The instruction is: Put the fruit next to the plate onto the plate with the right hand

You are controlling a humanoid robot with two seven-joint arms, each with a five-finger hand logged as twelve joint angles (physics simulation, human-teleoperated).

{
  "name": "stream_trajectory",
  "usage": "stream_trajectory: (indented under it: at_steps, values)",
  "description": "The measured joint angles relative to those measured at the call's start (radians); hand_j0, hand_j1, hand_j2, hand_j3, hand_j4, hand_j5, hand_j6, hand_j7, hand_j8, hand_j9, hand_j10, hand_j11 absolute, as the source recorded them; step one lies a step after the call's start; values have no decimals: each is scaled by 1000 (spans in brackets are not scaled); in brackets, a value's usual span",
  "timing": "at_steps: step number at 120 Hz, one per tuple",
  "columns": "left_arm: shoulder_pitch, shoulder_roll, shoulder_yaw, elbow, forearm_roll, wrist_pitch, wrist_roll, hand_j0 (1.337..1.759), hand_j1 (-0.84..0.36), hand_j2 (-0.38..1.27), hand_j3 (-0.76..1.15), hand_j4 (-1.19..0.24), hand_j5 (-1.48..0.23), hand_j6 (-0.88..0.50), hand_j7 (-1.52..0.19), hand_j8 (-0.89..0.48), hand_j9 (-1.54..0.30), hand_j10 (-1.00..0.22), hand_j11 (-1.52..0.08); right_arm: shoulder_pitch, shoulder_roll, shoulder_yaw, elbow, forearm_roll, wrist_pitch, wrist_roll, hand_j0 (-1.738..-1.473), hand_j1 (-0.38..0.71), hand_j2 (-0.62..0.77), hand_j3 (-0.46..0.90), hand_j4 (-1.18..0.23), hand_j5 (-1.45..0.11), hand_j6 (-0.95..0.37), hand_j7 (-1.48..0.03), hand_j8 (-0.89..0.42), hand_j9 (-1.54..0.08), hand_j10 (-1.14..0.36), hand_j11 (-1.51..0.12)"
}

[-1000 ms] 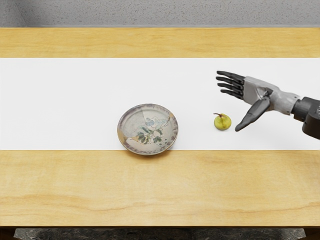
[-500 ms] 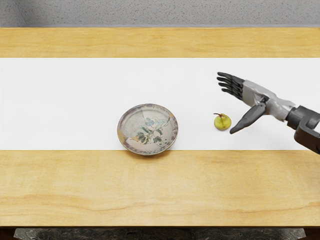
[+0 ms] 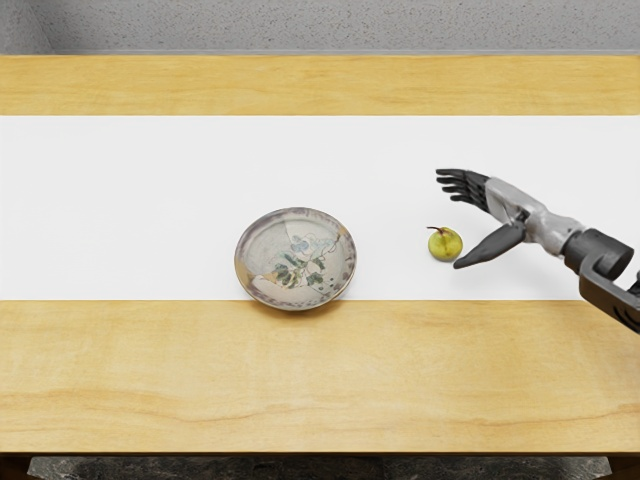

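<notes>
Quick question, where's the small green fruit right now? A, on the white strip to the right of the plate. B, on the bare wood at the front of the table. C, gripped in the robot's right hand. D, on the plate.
A: the fruit lies on the white strip, right of the plate and apart from it; the right hand is beside it with fingers spread, not closed on it.

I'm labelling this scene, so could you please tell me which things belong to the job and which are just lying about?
Job: pear, patterned plate, right hand with fingers spread.
Lying about: white runner, wooden table.
</notes>
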Motion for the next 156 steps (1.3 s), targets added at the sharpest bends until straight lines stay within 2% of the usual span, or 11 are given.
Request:
stream_trajectory:
  at_steps: [61, 76, 86, 106, 121, 122, 124, 138, 156]
  values:
    - [0, 0, 0, 0, 0, 0, 0, 1658, 325, 4, 0, -21, -27, -21, -27, -21, -27, -21, -27, -10, 53, -41, -62, 7, -38, 1, -1658, 45, -62, 0, -333, -430, -335, -429, -333, -430, -332, -425]
    - [0, 0, 0, 0, 0, 0, 0, 1658, 325, 4, 0, -21, -27, -21, -27, -21, -27, -21, -27, -11, 72, -37, -89, 11, -33, 6, -1658, 72, -86, 0, -361, -452, -356, -460, -359, -456, -146, -819]
    - [0, 0, 0, 0, 0, 0, 0, 1658, 325, 4, 0, -21, -27, -21, -27, -21, -27, -21, -27, -12, 77, -35, -96, 11, -30, 8, -1658, 82, -86, 0, -372, -468, -368, -475, -368, -474, -140, -850]
    - [0, 0, 0, 0, 0, 0, 0, 1658, 325, 4, 0, -21, -27, -21, -27, -21, -27, -21, -27, -11, 82, -44, -99, 15, -25, 13, -1658, 108, -87, 0, -400, -486, -390, -503, -396, -495, 2, -1036]
    - [0, 0, 0, 0, 0, 0, 0, 1658, 325, 4, 0, -21, -27, -21, -27, -21, -27, -21, -27, -9, 86, -47, -99, 13, -21, 14, -1658, 121, -83, 0, -418, -486, -399, -514, -417, -489, 171, -1309]
    - [0, 0, 0, 0, 0, 0, 0, 1658, 325, 4, 0, -21, -27, -21, -27, -21, -27, -21, -27, -8, 87, -48, -98, 13, -20, 14, -1658, 122, -83, 0, -415, -489, -398, -515, -415, -493, 117, -1242]
    - [0, 0, 0, 0, 0, 0, 0, 1658, 325, 4, 0, -21, -27, -21, -27, -21, -27, -21, -27, -7, 87, -48, -98, 12, -18, 14, -1658, 123, -83, 0, -417, -489, -399, -516, -417, -492, 124, -1252]
    - [0, 0, 0, 0, 0, 0, 0, 1658, 325, 4, 0, -21, -27, -21, -27, -21, -27, -21, -27, -2, 84, -43, -95, 9, -2, 14, -1658, 127, -79, 0, -414, -506, -405, -520, -414, -507, -104, -968]
    - [0, 0, 0, 0, 0, 0, 0, 1658, 325, 4, 0, -21, -27, -21, -27, -21, -27, -21, -27, 0, 80, -38, -94, 9, 10, 23, -1658, 131, -78, 0, -411, -517, -407, -524, -411, -517, -261, -738]
